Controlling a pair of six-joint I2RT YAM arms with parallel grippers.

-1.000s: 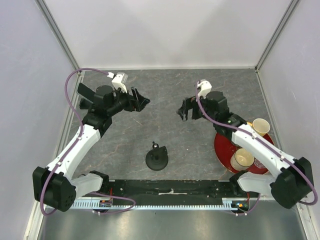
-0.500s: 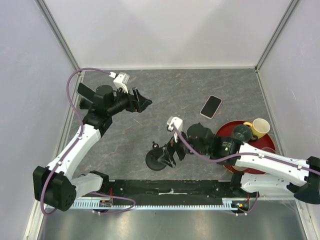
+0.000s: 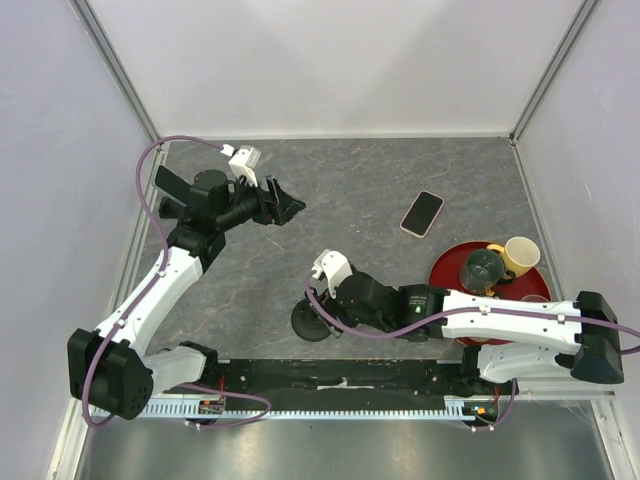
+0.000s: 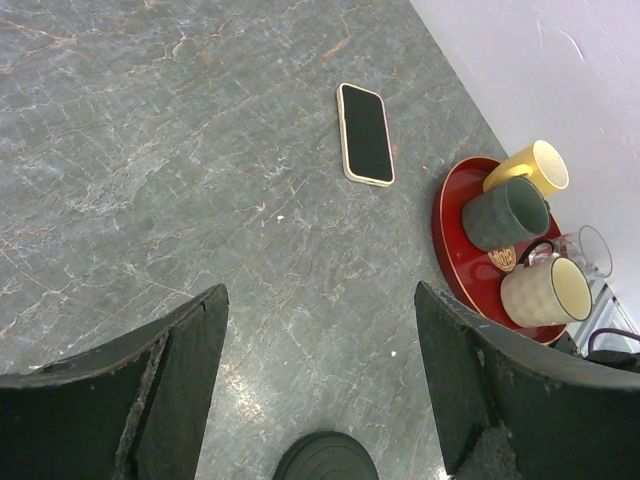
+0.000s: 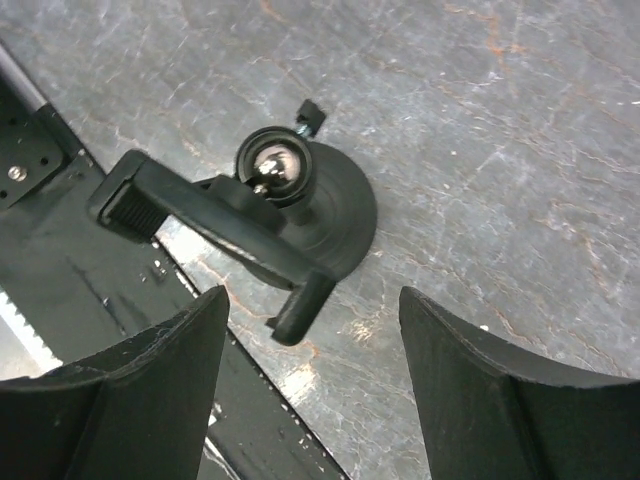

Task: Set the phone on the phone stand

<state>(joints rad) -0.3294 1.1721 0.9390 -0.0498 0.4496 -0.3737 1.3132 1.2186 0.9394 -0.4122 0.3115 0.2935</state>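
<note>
The phone (image 3: pixel 422 213) lies flat on the grey table at the back right, screen up, with a pale pink rim; it also shows in the left wrist view (image 4: pixel 365 147). The black phone stand (image 3: pixel 302 322) sits near the front edge, a round base with a ball joint and a cradle arm (image 5: pixel 215 225). My right gripper (image 3: pixel 320 303) is open and empty, hovering right over the stand, jaws wide in the wrist view (image 5: pixel 315 400). My left gripper (image 3: pixel 290 208) is open and empty at the back left, well above the table (image 4: pixel 318 330).
A red tray (image 3: pixel 446 290) at the right holds a yellow cup (image 3: pixel 520 252) and a dark green cup (image 3: pixel 483 268); the left wrist view also shows a beige cup (image 4: pixel 545 292) and a glass (image 4: pixel 585 245). A black rail (image 3: pixel 340 375) runs along the front edge.
The right arm has swung from the back middle down to the stand at the front, leaving the phone lying uncovered at the back right. The left arm has barely moved.
</note>
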